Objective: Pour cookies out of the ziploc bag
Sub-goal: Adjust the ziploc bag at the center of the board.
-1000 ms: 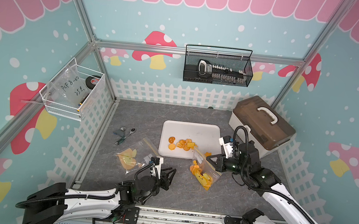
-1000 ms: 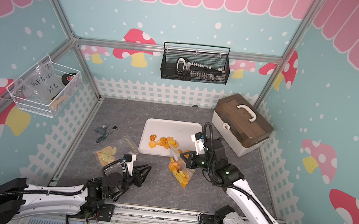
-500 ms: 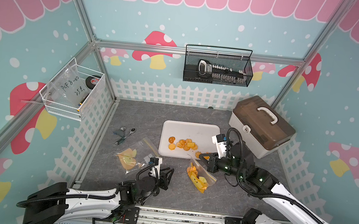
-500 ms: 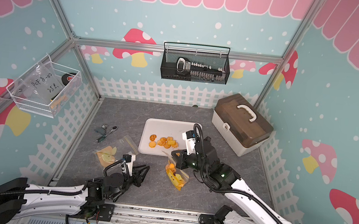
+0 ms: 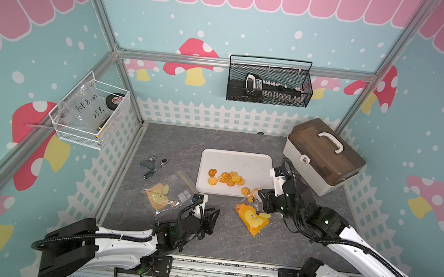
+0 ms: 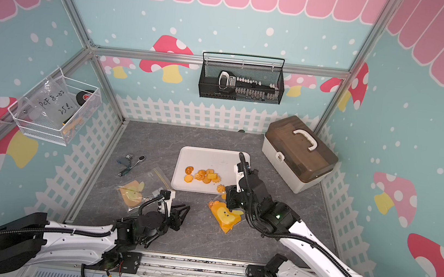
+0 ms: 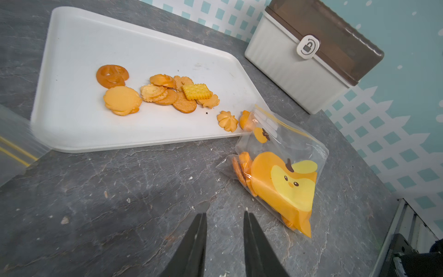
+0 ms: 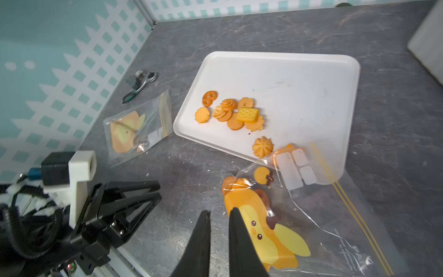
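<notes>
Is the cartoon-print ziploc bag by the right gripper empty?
Not empty. The clear cartoon-print ziploc bag holds golden-orange cookies along one edge; others lie on the white tray.

Cookies on tray, ziploc bag at its near right corner

Directly beneath the right gripper, a clear plastic ziploc bag with a yellow cartoon-face print lies on the grey stone-patterned tabletop. Just beyond that gripper, small golden-orange cookies lie scattered on a white rectangular plastic tray, one flower-shaped cookie nearest it. The left gripper sits well apart from the bag.
</notes>
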Tool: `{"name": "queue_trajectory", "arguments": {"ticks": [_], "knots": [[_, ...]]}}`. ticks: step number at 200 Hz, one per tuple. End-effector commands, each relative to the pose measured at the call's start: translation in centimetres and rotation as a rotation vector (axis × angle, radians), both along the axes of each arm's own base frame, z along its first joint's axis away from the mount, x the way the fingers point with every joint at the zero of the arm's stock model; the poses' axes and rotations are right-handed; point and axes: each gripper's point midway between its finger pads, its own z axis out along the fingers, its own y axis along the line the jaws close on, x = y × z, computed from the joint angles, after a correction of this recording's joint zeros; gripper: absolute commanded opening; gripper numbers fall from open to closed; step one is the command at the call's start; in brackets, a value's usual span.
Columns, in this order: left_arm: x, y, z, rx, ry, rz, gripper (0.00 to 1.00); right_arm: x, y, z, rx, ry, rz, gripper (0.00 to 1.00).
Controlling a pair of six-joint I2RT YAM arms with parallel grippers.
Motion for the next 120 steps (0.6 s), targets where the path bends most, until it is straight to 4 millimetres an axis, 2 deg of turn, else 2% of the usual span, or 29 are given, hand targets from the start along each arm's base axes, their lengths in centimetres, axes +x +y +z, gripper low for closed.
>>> {"name": "queue_trajectory", "arguments": {"ticks": [1,11,37,55,89,120], "knots": [[0.1,-2.4,1.0,-0.023,0.003,-0.066,0.31,0.6,-4.7,-3.5,-0.125,0.105,-0.078,0.27],[0.1,-3.3,0.5,-0.014,0.016,-0.091,0.31,1.1,-5.9,-4.8,-0.140,0.139,-0.106,0.35],[-0.1,-5.3,-0.5,-0.001,0.057,-0.147,0.32,2.4,-7.9,-7.6,-0.161,0.209,-0.174,0.71],[-0.2,-6.2,-1.1,0.008,0.080,-0.169,0.33,3.0,-8.7,-9.7,-0.117,0.262,-0.204,0.86],[-0.3,-6.7,-1.8,0.011,0.102,-0.184,0.33,3.0,-10.9,-13.5,0.007,0.337,-0.274,0.96],[-0.1,-7.2,-2.3,0.036,0.117,-0.186,0.34,3.2,-11.1,-15.7,0.197,0.367,-0.280,0.98]]}}
